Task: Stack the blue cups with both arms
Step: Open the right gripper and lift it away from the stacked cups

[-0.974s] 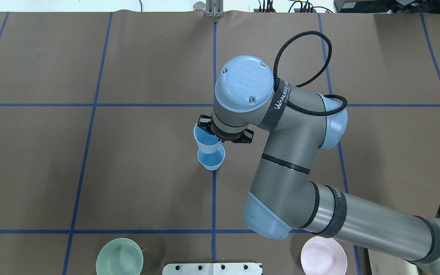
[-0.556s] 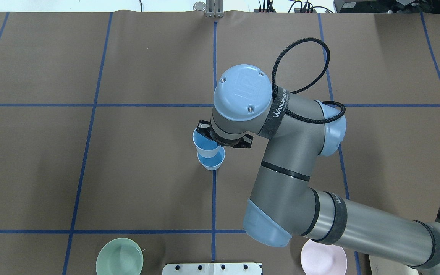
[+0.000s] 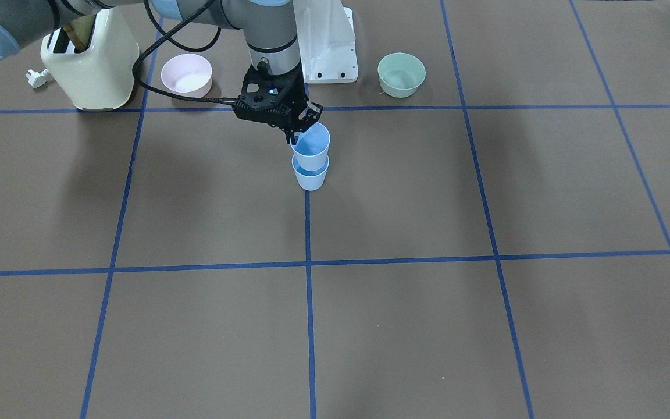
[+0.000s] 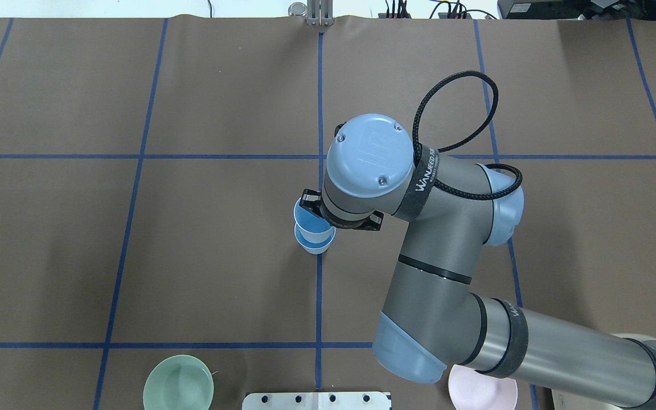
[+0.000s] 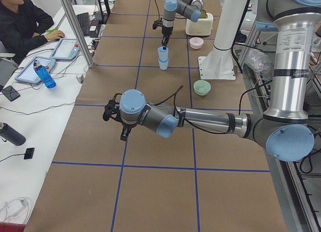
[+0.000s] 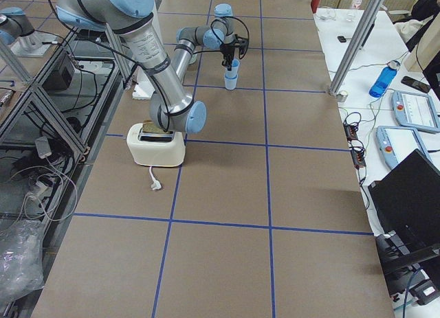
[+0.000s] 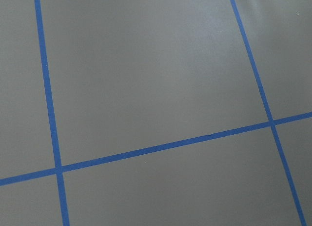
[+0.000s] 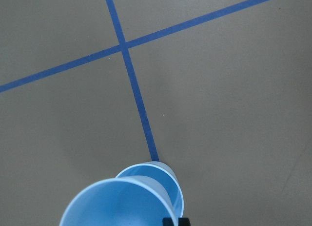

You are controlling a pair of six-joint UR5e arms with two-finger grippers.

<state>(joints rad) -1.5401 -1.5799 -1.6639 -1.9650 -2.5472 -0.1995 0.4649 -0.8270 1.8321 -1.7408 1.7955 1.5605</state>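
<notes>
Two pale blue cups sit on the table's centre line. The lower blue cup (image 3: 310,176) (image 4: 316,246) stands upright on the table. The upper blue cup (image 3: 312,142) (image 4: 307,220) sits partly inside it, its rim well above the lower rim. My right gripper (image 3: 296,135) (image 4: 318,209) is shut on the upper cup's rim, one finger inside and one outside. The right wrist view shows both cups, upper (image 8: 117,204) and lower (image 8: 168,179). My left gripper (image 5: 111,113) hovers over bare table far from the cups. I cannot tell whether it is open or shut.
A mint-green bowl (image 3: 401,74) (image 4: 178,382) and a pink bowl (image 3: 186,74) (image 4: 482,390) stand near the white base (image 3: 329,52). A cream toaster (image 3: 91,64) stands beside the pink bowl. A person (image 5: 22,21) sits beyond the table's far side.
My right arm has moved slightly toward the robot, bringing the held cup with it.
</notes>
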